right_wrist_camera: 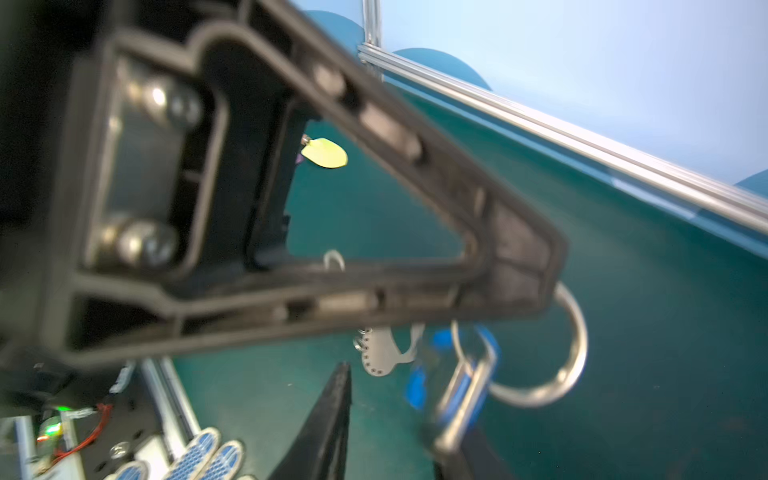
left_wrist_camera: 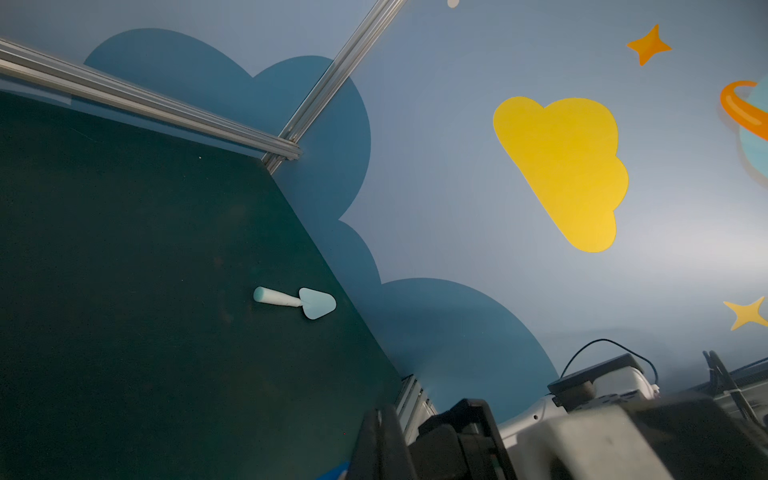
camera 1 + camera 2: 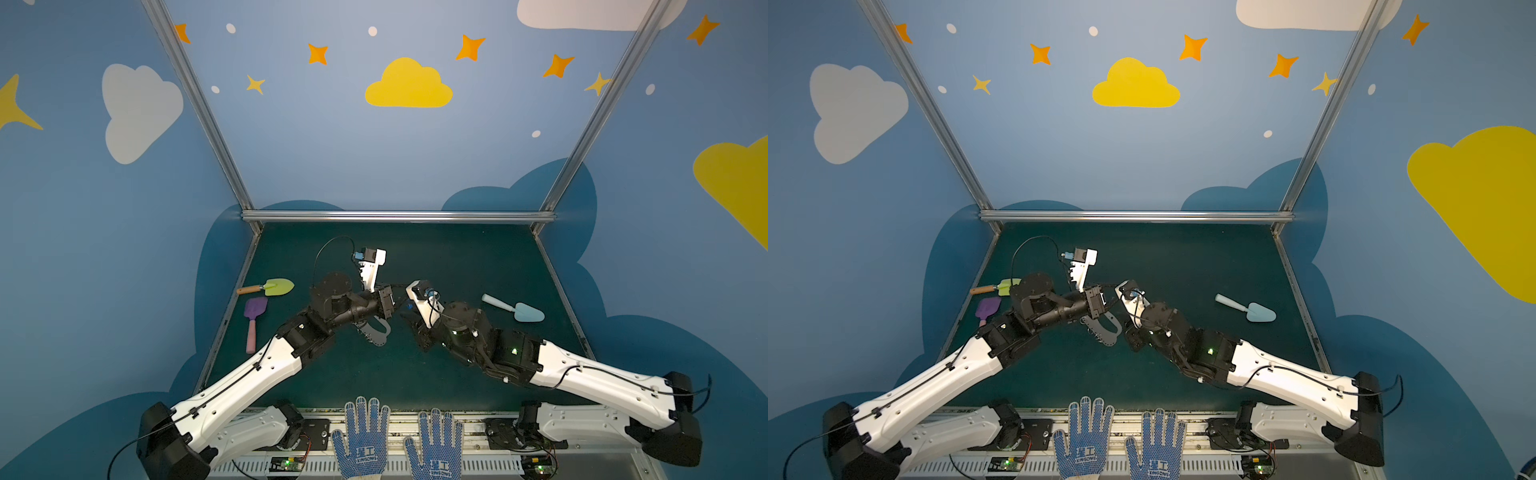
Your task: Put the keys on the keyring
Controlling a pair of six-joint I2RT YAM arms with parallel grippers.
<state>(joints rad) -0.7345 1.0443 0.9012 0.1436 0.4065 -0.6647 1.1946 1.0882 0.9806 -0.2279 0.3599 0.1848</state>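
Far to the left of the flat grey D-shaped keyring plate [image 3: 376, 334] I see a green toy spade [image 3: 272, 286] with a wooden handle and a purple spade [image 3: 253, 320] with a pink handle. The plate sits low over the dark green table [image 3: 457, 257], half hidden under the left arm. Its long axis runs from the left pincer [image 3: 398, 307] toward the near edge, with the holed curved edge turned to the left. That pincer has its jaws pressed together, just behind the plate.

Just right of the plate are the keys [image 1: 465, 390], silver metal with a blue-and-white tag, much blurred. Their long axis runs roughly parallel to the black finger [image 1: 519, 266] of the right pincer [image 1: 438, 328], whose fingers stand apart. Their big ring [image 1: 575, 345] passes behind the left pincer's tip. I cannot tell what holds them.

Well to the right lies a pale blue spade [image 3: 515, 311]. In front of the plate, two blue-dotted gloves [image 3: 365, 440] carry print that seems to read XINGONG.
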